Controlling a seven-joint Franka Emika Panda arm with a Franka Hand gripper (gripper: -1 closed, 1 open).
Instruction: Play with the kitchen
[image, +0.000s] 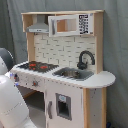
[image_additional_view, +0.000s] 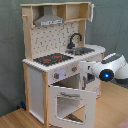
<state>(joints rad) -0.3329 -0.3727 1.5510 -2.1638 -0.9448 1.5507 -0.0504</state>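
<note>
White arm casing (image: 11, 102) fills the near corner at the first exterior view's left, close to the camera and just beside the kitchen (image: 65, 65). The kitchen stands on a wooden floor (image_additional_view: 12, 120) against a grey curtain (image_additional_view: 10, 55), filling the middle of both exterior views.

Its oven door (image_additional_view: 69, 106) hangs open in the second exterior view, hinged at the left and swung outward, so the cavity is open to reach. On the counter the hob (image_additional_view: 51, 59) sits beside the sink (image_additional_view: 86, 50), with the black faucet (image_additional_view: 75, 39) arching over the basin. Knobs (image_additional_view: 73, 69) line the front panel below the hob. A grey hood (image_additional_view: 49, 20) hangs over the hob, where a real extractor would sit, and a white brick-pattern backsplash (image_additional_view: 52, 37) forms the back wall.

At the second exterior view's right, the arm's wrist, with a blue light (image_additional_view: 105, 75), is held level with the knob panel, probably to work the knobs or the door. The gripper itself lies toward the panel, and I cannot tell how it is set.
</note>
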